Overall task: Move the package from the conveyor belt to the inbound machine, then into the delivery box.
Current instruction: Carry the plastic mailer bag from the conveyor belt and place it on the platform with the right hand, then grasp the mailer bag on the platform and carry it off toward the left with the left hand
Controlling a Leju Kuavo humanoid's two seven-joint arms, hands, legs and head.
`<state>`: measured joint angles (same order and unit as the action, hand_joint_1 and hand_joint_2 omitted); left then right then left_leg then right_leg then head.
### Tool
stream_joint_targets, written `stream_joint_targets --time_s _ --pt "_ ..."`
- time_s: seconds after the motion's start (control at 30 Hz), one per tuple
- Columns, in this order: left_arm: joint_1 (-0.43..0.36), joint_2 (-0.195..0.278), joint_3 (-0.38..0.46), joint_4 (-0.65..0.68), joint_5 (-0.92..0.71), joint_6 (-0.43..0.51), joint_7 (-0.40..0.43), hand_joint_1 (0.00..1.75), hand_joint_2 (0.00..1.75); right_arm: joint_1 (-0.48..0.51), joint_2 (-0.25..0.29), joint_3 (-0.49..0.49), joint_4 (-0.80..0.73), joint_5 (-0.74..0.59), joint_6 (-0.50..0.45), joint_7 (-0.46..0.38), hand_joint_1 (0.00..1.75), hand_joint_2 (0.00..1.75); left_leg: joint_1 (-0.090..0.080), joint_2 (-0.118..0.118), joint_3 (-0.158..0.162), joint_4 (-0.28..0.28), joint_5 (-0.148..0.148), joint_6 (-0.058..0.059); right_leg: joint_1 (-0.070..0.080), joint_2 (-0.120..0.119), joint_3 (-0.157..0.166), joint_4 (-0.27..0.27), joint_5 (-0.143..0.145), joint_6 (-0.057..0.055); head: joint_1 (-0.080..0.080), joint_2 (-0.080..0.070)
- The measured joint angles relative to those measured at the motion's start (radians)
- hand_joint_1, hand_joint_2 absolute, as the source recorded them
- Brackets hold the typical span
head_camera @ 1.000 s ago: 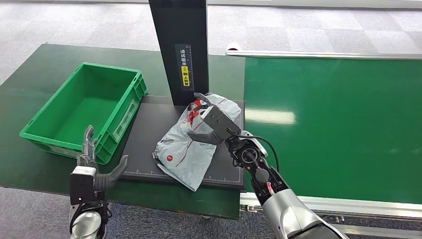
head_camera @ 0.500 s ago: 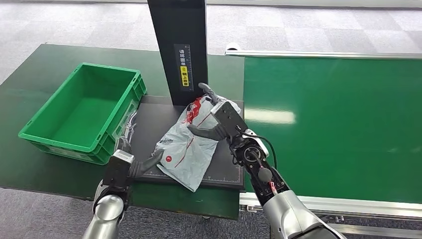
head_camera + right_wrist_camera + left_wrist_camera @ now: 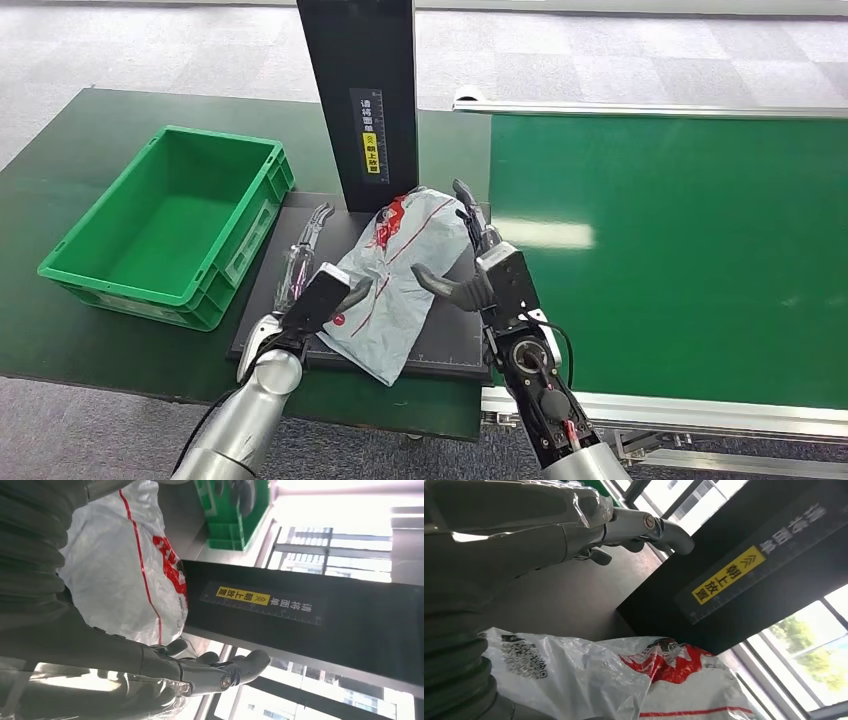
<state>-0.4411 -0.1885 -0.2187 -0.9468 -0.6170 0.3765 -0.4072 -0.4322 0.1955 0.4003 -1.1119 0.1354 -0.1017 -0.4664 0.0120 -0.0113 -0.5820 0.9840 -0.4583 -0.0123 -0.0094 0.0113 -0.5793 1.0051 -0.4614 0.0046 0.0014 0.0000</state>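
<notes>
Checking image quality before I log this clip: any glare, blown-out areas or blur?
Head view: sharp, with a pale glare patch on the green conveyor belt. Left wrist view: windows wash out; the grey ribbed left hand is soft. Right wrist view: window band overexposed; the yellow warning label stays legible.

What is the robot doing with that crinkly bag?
The robot is working on a grey-and-red plastic package that lies on the black platform of the inbound machine, in front of its dark upright column. The left robot hand reaches in at one side of the package and the right robot hand sits at the other side, fingers spread. Neither clearly grips it. The green delivery box waits to the left, with nothing in it yet.
</notes>
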Motion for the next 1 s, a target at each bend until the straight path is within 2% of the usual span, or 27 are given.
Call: stream_joint_targets --time_s 0.17,0.37,0.57,0.87,1.0 --pt "-0.136 -0.004 -0.011 0.246 -0.080 0.094 0.054 0.00 1.75 0.082 -0.020 -0.020 -0.111 -0.059 0.039 -0.016 0.00 1.75 0.000 0.000 0.000 0.000 0.000 0.000 0.000 0.000 0.000 0.000 0.000 0.000 0.000 0.000" --pt "-0.224 -0.005 -0.036 0.432 -0.155 0.138 0.124 0.00 1.75 0.124 -0.037 -0.038 -0.159 -0.078 0.042 -0.018 0.00 1.75 0.000 0.001 0.000 0.000 0.000 0.000 0.000 0.001 0.000 0.000 0.000 0.000 0.000 0.000" --pt "-0.255 -0.005 -0.048 0.504 -0.167 0.140 0.139 0.00 1.75 0.137 -0.044 -0.046 -0.175 -0.082 0.041 -0.019 0.00 1.75 0.000 0.001 0.000 0.000 0.000 0.000 0.000 0.000 0.000 0.000 0.000 0.000 0.000 0.000" --pt "-0.298 -0.009 -0.103 0.575 -0.287 0.104 0.263 0.00 1.75 0.168 -0.045 -0.070 -0.208 -0.095 0.031 -0.022 0.00 1.75 0.000 0.000 0.000 0.000 0.000 0.000 0.000 0.000 0.001 0.000 0.000 0.000 0.000 0.000" --pt "-0.313 -0.014 -0.122 0.591 -0.306 0.074 0.284 0.00 1.75 0.181 -0.045 -0.083 -0.216 -0.095 0.027 -0.022 0.00 1.75 0.000 0.000 0.001 0.000 0.000 0.000 0.000 0.000 0.003 0.000 0.000 0.000 0.000 0.000"
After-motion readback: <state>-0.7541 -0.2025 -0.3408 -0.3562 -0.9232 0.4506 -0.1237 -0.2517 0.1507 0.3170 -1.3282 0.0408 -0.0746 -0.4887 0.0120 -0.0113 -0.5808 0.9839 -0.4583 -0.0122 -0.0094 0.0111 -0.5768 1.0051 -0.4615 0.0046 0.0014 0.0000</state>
